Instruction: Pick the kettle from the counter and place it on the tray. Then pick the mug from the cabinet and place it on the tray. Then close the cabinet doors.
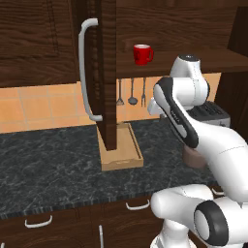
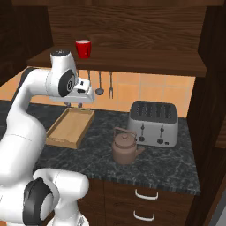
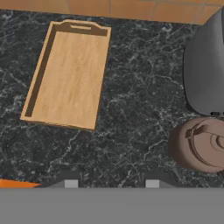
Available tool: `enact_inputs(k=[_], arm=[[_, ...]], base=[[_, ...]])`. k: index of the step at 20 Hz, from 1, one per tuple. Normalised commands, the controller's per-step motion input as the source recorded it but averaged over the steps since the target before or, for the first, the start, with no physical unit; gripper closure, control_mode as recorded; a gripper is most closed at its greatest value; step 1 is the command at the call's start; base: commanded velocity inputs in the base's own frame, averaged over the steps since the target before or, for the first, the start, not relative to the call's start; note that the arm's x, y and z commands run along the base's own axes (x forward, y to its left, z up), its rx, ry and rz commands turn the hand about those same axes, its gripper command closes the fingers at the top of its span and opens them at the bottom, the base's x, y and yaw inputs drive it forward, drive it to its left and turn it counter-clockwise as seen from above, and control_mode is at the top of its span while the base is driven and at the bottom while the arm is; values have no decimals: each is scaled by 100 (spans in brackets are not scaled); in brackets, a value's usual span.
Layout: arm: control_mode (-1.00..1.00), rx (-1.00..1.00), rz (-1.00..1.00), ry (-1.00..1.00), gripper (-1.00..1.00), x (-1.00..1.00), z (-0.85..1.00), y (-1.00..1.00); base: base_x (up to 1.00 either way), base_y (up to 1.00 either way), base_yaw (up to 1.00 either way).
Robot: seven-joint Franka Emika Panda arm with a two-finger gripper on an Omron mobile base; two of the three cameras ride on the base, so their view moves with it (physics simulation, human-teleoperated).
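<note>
The end effector [image 3: 111, 181] hangs above the dark marbled stone desk [image 3: 131, 109] with its fingers apart and nothing between them. The shallow tan wooden tray [image 3: 68, 74] lies bare on the desk. The squat brownish-grey metal kettle [image 2: 126, 148] stands well apart from the tray, just beside the silver toaster [image 2: 154, 123]. The small bright red mug [image 1: 143, 54] stands on the shelf of the dark brown wooden cabinet [image 2: 132, 59] — its tall door [image 1: 107, 72] stands open.
</note>
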Motion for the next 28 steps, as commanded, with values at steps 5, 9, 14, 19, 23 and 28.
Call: enact_inputs(k=[5, 9, 14, 19, 23, 28], arm=[[-100, 0, -2, -8, -100, -34, -5, -5], [-100, 8, -18, -9, -100, -62, -15, -52], [-100, 9, -1, -12, -100, -17, -7, -88], [-100, 3, 1, -2, -100, 0, -14, -76], [-100, 0, 0, 1, -100, 0, -21, -50], [-100, 0, 1, 7, -100, 0, -22, -39]], base=[[0, 0, 0], [0, 0, 0], [0, 0, 0], [0, 0, 0], [0, 0, 0], [0, 0, 0]])
